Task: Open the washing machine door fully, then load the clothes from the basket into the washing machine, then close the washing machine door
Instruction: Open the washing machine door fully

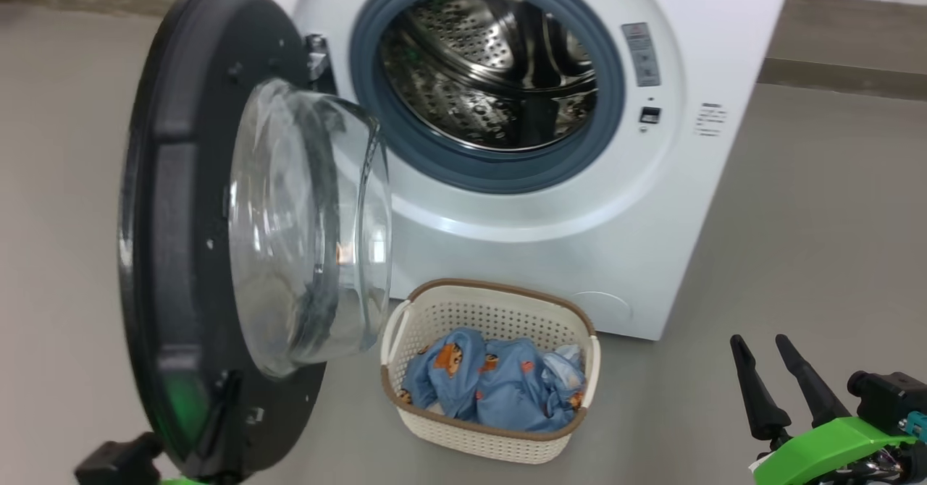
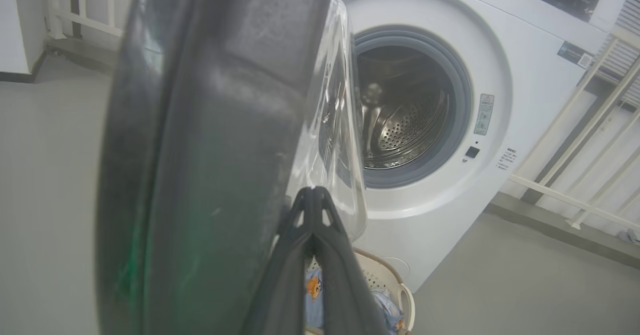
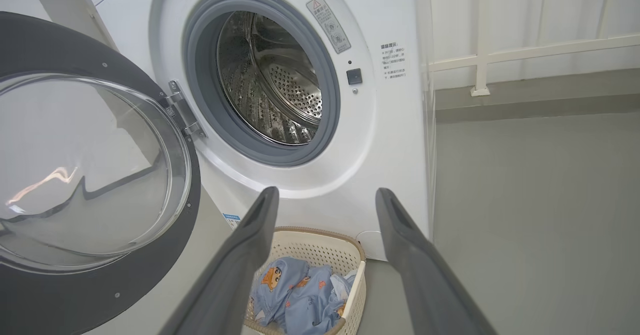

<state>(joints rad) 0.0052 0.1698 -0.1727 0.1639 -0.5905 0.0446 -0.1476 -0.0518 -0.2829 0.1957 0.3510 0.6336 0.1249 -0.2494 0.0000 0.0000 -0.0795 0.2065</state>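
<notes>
L gripper (image 2: 314,195) pinched closed, empty, at washing machine door (image 1: 181,253), swung open left of washing machine (image 1: 652,217); R gripper (image 1: 758,340) spread wide, empty, front-right; basket (image 1: 492,315) w/ clothes (image 1: 500,391) in front

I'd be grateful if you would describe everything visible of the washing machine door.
The washing machine door is a large round disc with a glossy black plastic-looking frame and a bulging clear glass bowl on its inner face. It stands swung wide open on the robot's left, upright on a metal hinge, its lower edge near the basket. The left gripper, fingers shut, lies close against its inner rim; contact is unclear.
</notes>
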